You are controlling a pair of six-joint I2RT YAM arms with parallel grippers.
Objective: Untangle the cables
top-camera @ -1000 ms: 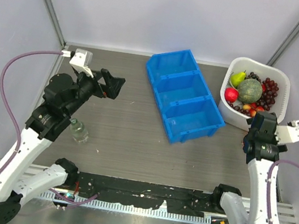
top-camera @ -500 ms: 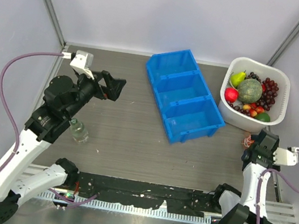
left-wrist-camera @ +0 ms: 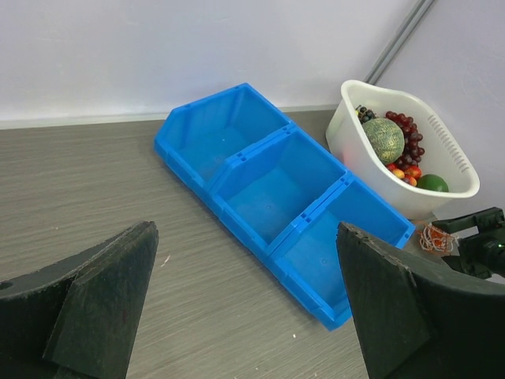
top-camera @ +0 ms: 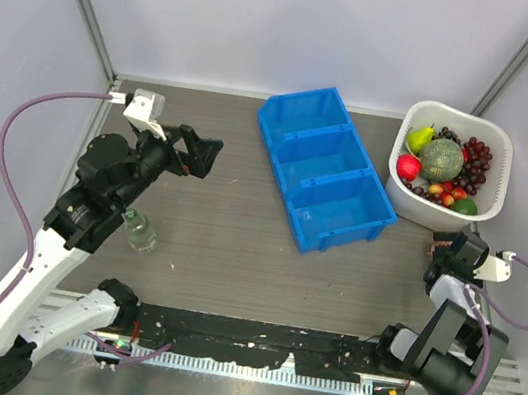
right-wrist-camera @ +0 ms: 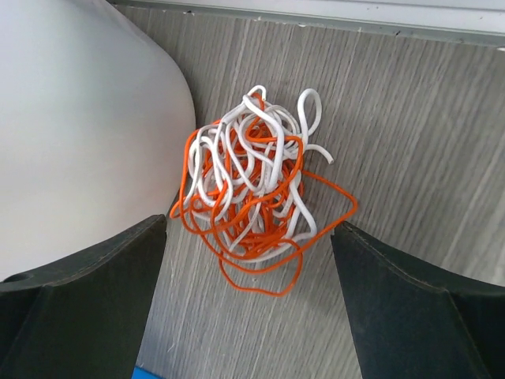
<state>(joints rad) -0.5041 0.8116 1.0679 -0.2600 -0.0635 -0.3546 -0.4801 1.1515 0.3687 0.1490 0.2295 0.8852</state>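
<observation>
Surface: grey wood-grain table [top-camera: 236,244], pale walls [top-camera: 303,22] on three sides, a metal rail [top-camera: 256,364] along the near edge.
Middle: blue bin [top-camera: 322,167] with three compartments in a row, set at a slant across the table.
Far right corner: white basket [top-camera: 414,208] holding a green melon [top-camera: 442,159], a pear [top-camera: 419,137], dark grapes [top-camera: 477,157] and a red fruit [top-camera: 408,167].
Cables [right-wrist-camera: 252,197]: one small tangled heap lying on the table – just beside the basket's near wall, at the right edge of the table.
Strands: white cable [right-wrist-camera: 308,103] and orange cable [right-wrist-camera: 339,197] looped through each other; orange loops spread widest, towards the side away from the basket.
Right gripper [right-wrist-camera: 248,229]: points down at the heap, fingers spread wide with the tangle framed between them in the wrist view; grips nothing.
Left gripper [top-camera: 198,151]: raised over the left half of the table, well apart from the cables – jaws wide apart, holds nothing, faces the bin.
Left side: small clear bottle [top-camera: 139,230] on the table, close against the left arm [top-camera: 91,199].
Hose: purple hose [top-camera: 24,117] arcs out from the left arm.
</observation>
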